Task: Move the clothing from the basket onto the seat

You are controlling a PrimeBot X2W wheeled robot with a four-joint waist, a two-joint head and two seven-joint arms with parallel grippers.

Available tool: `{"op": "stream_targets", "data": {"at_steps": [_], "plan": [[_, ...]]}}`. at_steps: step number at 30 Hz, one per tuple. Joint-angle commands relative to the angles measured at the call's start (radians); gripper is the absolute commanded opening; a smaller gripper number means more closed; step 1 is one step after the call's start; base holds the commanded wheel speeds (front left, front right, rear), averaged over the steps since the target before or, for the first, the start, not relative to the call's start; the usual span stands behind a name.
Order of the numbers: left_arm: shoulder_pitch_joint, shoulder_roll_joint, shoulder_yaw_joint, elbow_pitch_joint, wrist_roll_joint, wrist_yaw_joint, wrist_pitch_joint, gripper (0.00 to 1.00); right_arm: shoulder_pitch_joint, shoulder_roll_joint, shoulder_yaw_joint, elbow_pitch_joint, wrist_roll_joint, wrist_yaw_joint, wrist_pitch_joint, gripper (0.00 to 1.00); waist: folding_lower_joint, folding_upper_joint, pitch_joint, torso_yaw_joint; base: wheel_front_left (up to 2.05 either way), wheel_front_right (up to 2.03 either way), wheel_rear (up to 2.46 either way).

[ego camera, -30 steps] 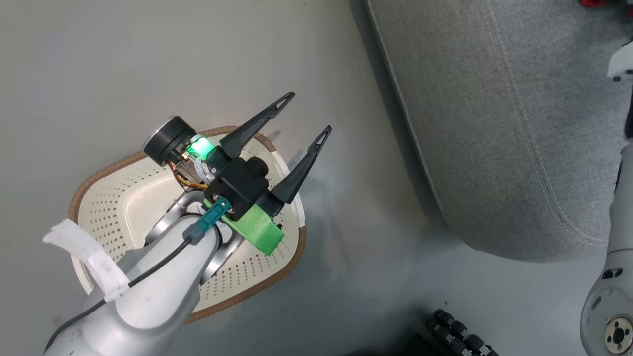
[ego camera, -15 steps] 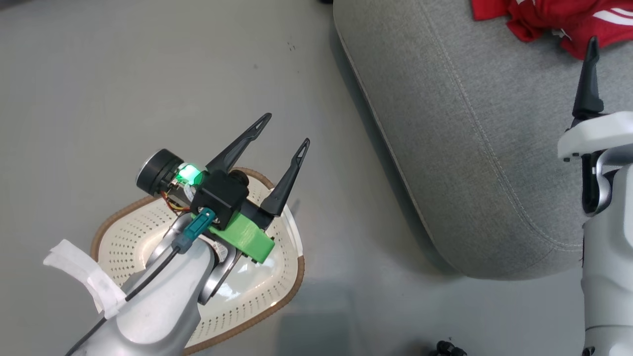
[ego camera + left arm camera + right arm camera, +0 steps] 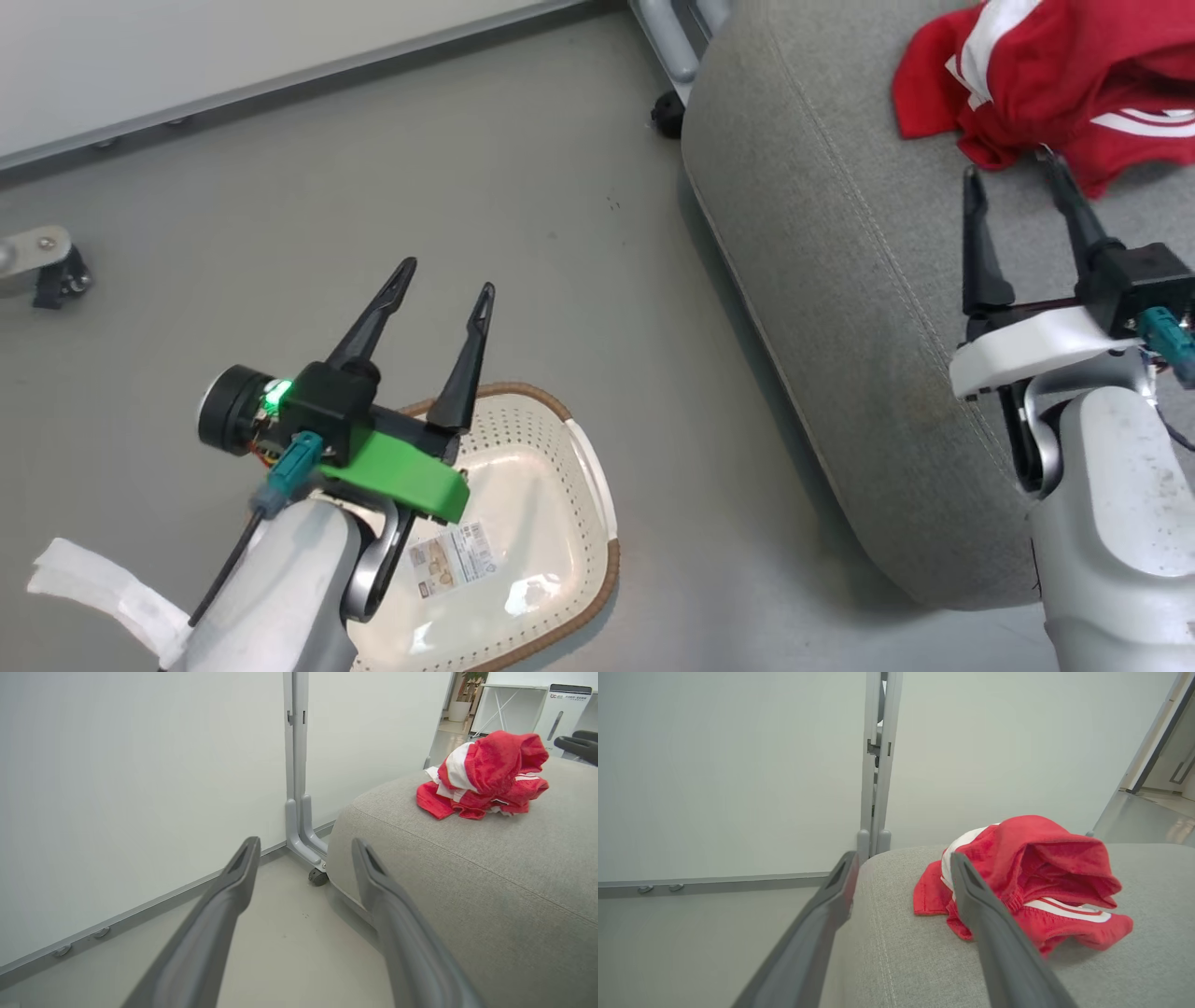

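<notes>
Nearest the head camera, the left forearm is rising from the lower left with a white strip wrapped around it and a green block at the wrist. The left pincer is hanging above the grey floor with its two dark fingers spread apart and nothing between them. Its wrist is covering the near left part of the basket. The basket is standing on the floor, well apart from the clothing, its pale bottom showing a paper label.

To the right, the right pincer is reaching over the seat, also parted and gripping nothing. Its fingertips are pointing at the clothing. One tip is lying right at the red hem, though whether it is touching the fabric cannot be told.

The clothing is lying in a crumpled red heap with white stripes on top of the seat, toward its far side. The two garments cannot be told apart in the heap.

Beyond the seat's corner, a grey post is standing on a black castor, joining white wall panels that are running along the floor's far edge.
</notes>
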Motion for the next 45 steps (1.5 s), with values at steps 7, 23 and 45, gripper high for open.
{"op": "stream_targets", "data": {"at_steps": [7, 23, 45], "plan": [[0.09, -0.017, 0.123, -0.003, 0.003, 0.012, -0.003, 1.0, 0.056, 0.004, 0.078, -0.001, 0.029, -0.001, -0.002, 1.0, 0.0, 0.0087, -0.122, 0.138, 0.0, 0.0, 0.0], [0.275, -0.084, 0.381, -0.021, 0.056, -0.003, -0.002, 1.0, 0.168, 0.017, 0.228, -0.029, 0.105, -0.001, -0.002, 1.0, 0.0, 0.0087, -0.223, 0.238, 0.0, 0.0, 0.0], [0.374, -0.166, 0.473, -0.038, 0.143, -0.068, -0.002, 1.0, 0.407, 0.017, 0.217, -0.153, 0.142, -0.001, -0.002, 1.0, 0.0, 0.0087, -0.289, 0.226, 0.0, 0.0, 0.0]]}}
